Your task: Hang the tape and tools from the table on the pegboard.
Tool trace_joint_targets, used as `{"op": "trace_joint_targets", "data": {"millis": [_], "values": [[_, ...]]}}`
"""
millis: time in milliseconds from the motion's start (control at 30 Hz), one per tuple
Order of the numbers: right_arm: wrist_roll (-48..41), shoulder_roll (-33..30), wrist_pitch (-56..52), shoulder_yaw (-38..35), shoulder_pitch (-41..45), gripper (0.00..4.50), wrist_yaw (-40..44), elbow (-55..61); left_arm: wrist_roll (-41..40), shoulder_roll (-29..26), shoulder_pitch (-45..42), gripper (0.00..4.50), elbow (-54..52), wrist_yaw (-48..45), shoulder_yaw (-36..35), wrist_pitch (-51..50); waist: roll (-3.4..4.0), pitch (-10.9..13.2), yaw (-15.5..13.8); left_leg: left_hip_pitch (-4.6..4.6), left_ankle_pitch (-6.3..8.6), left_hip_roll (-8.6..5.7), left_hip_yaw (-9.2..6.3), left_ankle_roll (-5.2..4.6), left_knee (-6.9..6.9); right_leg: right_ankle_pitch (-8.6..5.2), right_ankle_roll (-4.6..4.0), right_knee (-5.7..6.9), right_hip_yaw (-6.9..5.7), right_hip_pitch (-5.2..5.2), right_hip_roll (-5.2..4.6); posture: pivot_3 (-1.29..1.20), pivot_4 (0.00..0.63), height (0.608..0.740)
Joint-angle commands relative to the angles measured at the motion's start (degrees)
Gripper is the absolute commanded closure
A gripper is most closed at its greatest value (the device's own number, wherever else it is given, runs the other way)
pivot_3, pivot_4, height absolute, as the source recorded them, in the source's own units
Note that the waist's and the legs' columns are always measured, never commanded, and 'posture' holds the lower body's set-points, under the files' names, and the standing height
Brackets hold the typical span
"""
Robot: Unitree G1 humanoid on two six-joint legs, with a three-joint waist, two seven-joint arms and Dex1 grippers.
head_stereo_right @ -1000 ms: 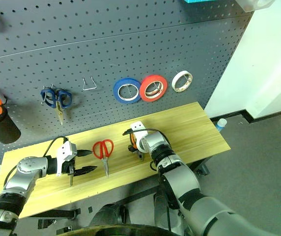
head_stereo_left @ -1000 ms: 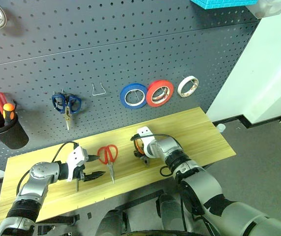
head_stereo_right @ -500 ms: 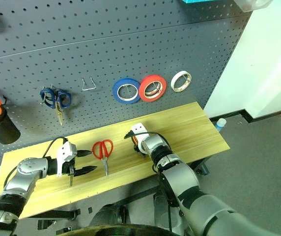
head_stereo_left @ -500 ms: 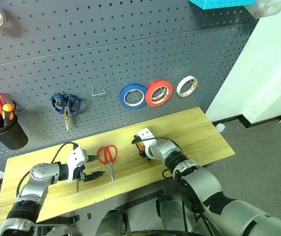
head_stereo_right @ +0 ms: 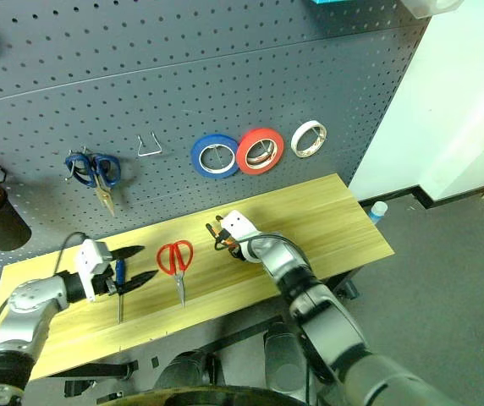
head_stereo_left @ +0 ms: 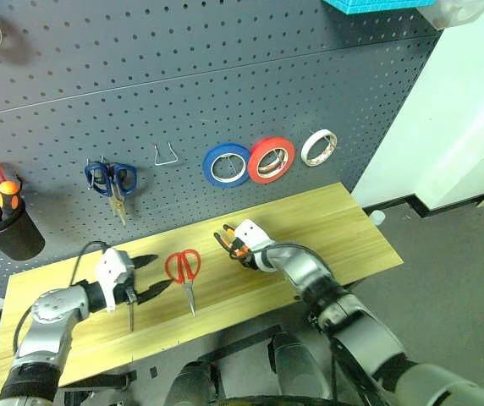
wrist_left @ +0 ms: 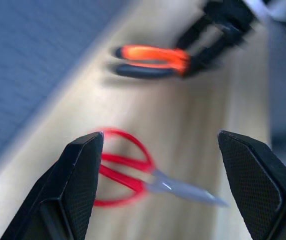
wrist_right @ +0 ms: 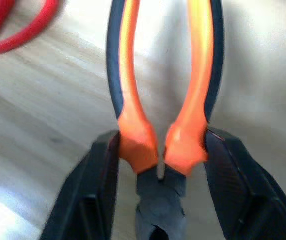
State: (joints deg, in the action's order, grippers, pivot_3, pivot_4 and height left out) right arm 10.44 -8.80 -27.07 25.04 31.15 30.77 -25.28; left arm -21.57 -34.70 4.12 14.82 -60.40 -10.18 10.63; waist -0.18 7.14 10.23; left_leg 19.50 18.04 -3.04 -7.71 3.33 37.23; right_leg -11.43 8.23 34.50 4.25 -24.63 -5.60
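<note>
Between my right gripper's (wrist_right: 158, 165) two black fingers (wrist_right: 95, 192), the pliers with orange-and-black handles (wrist_right: 158, 100) sit clamped at the neck, handles pointing away from the wrist, held above the long tabletop of light yellowish wood (head_stereo_left: 343, 228). My left gripper (head_stereo_left: 145, 277) hangs with jaws spread wide and nothing between them — the red-handled scissors (head_stereo_left: 184, 269) lie on the wood just beyond its fingertips, blades toward the near edge. A slim blue-handled screwdriver (head_stereo_right: 119, 288) lies on the table at that gripper. Behind it all, on the dark grey perforated pegboard (head_stereo_left: 225, 76), I see the small whitish ring of tape (head_stereo_left: 319, 146) hanging on the board, beside a larger red roll (head_stereo_left: 271, 159) and a blue roll (head_stereo_left: 227, 164) — blue-handled scissors (head_stereo_left: 111, 179) hang farther left.
</note>
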Motion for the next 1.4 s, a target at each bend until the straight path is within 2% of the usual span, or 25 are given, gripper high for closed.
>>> {"op": "trace_joint_targets", "data": {"millis": [33,133,200,400,567,800,1067,1400], "values": [[-2.14,-2.96,7.67,1.36,-2.57,2.4,6.85,15.07,-4.88,1.19,2.48,0.68,-4.31,1.71,-6.0,1.86,-0.01,0.0,0.1,-0.01,0.0,0.01,0.0,0.0,-0.01,0.0,0.0,0.0,-0.01,0.0,0.0,-0.1,0.085,0.738],[-4.43,-5.04,12.8,0.75,-3.58,2.4,11.28,21.52,-7.8,2.84,2.92,0.68,-5.18,3.03,-10.14,3.77,-0.03,0.01,-0.01,-0.07,0.0,0.06,0.03,-0.01,-0.01,-0.01,0.01,-0.01,-0.03,0.07,0.05,-0.1,0.088,0.738],[-7.38,-4.19,14.02,-0.95,-2.23,2.4,13.23,23.88,-8.26,3.87,2.46,0.68,-5.13,4.06,-11.82,5.45,-0.04,0.01,-0.13,-0.08,0.0,0.06,0.03,0.0,0.09,-0.01,0.01,-0.06,-0.03,0.17,0.05,-0.1,0.088,0.738],[-15.5,2.46,16.52,-6.32,7.8,2.4,14.07,25.56,-10.53,6.67,-1.66,0.68,-4.2,6.46,-15.02,8.67,-0.07,0.02,-1.19,-0.08,-0.01,0.03,0.03,0.0,0.25,0.02,-0.03,-0.16,-0.03,0.31,0.05,-0.1,0.084,0.738],[-17.57,11.44,23.24,-13.07,18.48,2.4,5.4,15.27,-9.91,7.45,-3.1,0.68,-3.17,6.27,-14.73,9.99,-0.07,-0.02,-1.43,-0.09,-0.03,0.05,-0.03,0.05,0.06,0.05,-0.08,-0.1,-0.06,0.16,0.05,-0.1,0.076,0.738],[-20.22,18.43,28.75,-18.06,29.61,2.4,2.79,-4.02,-5.77,7.64,-3.97,0.68,0.12,6.56,-13.18,14.47,-0.1,-0.03,-1.38,-0.06,-0.04,0.04,-0.04,0.06,-0.05,0.06,-0.09,-0.16,-0.07,0.13,0.05,-0.09,0.069,0.738],[-19.48,22.56,37.81,-21.62,36.25,2.4,-3.47,-22.67,-1.78,7.77,-6.48,0.68,5.62,10.84,-14.3,23.04,-0.1,-0.03,-1.41,-0.03,-0.06,0.03,-0.04,0.1,-0.09,0.06,-0.09,-0.13,-0.06,0.05,0.05,-0.06,0.073,0.738],[-19.35,25.25,45.6,-21.51,35.86,2.4,-4.01,-26.8,-2.59,8.58,-0.6,0.68,-1.91,12.73,-12.03,20.69,-0.05,0.0,-1.55,0.0,-0.06,0.04,-0.06,0.1,-0.14,0.06,-0.09,-0.05,-0.05,-0.03,0.05,-0.02,0.097,0.738]]}}
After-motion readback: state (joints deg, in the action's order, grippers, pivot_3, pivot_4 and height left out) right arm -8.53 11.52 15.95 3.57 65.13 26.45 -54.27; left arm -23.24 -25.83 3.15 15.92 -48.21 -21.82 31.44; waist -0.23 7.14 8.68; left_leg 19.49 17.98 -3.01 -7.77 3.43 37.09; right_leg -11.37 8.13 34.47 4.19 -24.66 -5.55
